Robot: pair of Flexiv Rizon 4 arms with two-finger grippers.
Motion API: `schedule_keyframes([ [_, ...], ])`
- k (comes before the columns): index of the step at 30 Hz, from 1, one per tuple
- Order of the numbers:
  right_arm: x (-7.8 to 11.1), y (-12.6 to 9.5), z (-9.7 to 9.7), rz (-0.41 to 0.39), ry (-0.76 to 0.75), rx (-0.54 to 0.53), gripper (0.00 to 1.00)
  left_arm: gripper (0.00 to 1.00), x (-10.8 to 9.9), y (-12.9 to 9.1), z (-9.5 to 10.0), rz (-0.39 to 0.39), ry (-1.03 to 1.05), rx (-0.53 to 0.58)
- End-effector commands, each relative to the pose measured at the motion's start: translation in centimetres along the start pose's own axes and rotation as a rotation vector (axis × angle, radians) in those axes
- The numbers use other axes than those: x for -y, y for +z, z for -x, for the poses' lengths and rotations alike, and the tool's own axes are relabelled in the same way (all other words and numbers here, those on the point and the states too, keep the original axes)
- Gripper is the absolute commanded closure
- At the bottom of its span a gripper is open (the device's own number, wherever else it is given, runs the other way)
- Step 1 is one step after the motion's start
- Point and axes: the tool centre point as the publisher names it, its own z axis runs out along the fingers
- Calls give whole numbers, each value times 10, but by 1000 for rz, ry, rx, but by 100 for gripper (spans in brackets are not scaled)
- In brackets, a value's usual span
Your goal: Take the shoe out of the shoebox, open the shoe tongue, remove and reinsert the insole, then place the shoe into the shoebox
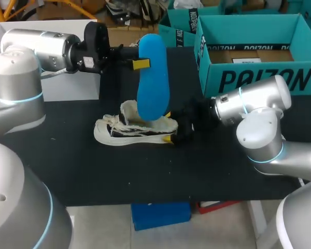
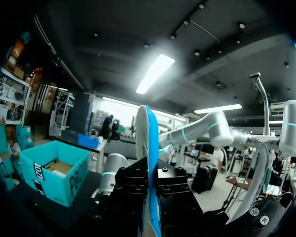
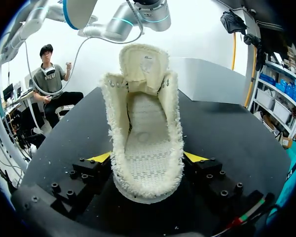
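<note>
My left gripper clamps the blue foam insole upright over the cream fabric shoe. My right gripper pinches its heel on the black table — fed in off-line, the insole could buckle or snag the collar.

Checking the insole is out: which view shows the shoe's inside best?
The right wrist view: it looks straight into the shoe. The head view shows it side-on, partly behind the insole; the left wrist view misses it.

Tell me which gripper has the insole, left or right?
The left gripper: it clamps the blue insole upright above the shoe. The right gripper grips the shoe on the table.
</note>
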Motion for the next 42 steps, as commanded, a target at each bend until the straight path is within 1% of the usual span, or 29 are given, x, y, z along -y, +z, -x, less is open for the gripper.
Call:
schedule_keyframes([
  [1,3,2,2,-2,1,1,100,100,0,1,-5,0,1,129],
  [6,3,2,2,-2,1,1,100,100,2,2,-3,-2,-9,130],
  [9,3,2,2,-2,1,1,100,100,13,0,2,-7,-16,125],
  [13,3,2,2,-2,1,1,100,100,27,-2,7,-34,-38,90],
  [15,3,2,2,-2,1,1,100,100,31,-3,10,-22,-23,112],
  [16,3,2,2,-2,1,1,100,100,34,-3,10,-38,-31,95],
  [18,3,2,2,-2,1,1,100,100,40,-1,10,-22,-8,109],
  [23,3,2,2,-2,1,1,100,100,52,5,8,-38,4,83],
  [24,3,2,2,-2,1,1,100,100,52,6,8,-35,8,84],
  [26,3,2,2,-2,1,1,100,100,54,9,7,-54,0,64],
  [31,3,2,2,-2,1,1,100,100,56,12,7,-72,-7,63],
  [42,3,2,2,-2,1,1,100,100,58,17,5,-70,-10,58],
])
